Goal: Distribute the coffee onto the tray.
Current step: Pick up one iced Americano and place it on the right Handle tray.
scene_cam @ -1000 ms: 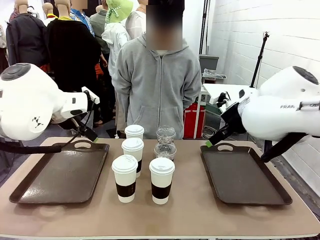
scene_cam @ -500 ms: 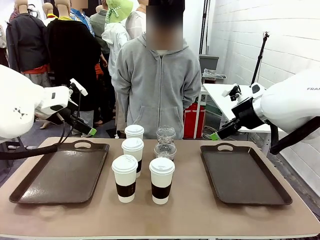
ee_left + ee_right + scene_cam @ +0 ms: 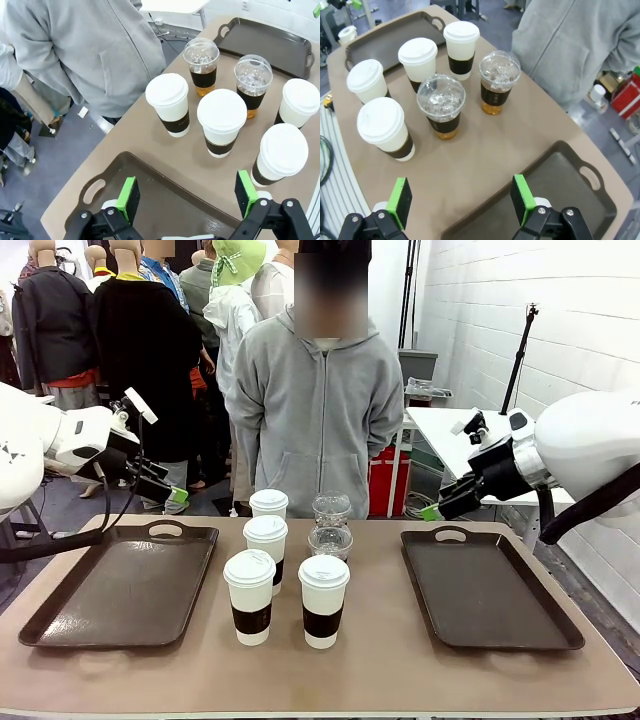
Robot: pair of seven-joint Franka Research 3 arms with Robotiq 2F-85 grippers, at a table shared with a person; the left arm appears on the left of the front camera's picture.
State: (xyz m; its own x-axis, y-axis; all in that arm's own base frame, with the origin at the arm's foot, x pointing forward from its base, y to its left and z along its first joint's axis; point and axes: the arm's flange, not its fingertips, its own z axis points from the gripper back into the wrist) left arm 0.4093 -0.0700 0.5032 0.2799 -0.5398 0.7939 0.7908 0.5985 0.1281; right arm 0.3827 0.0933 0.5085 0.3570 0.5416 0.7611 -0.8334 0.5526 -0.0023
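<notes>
Since before, left arm pulled back leftward; left gripper (image 3: 187, 195), right gripper (image 3: 461, 199) both spread, empty. Between two trays (image 3: 120, 590): four paper cups (image 3: 250, 590), two dome-lidded cups (image 3: 331, 508); person (image 3: 318, 410) behind table (image 3: 380, 660).

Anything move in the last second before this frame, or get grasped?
Both arms pulled back outward, away from the cups. The left gripper rose slightly over the left tray's far end; the right gripper lifted and shifted outward beside the right tray. Both are open and empty. The cups, both trays and the person stayed put.
</notes>
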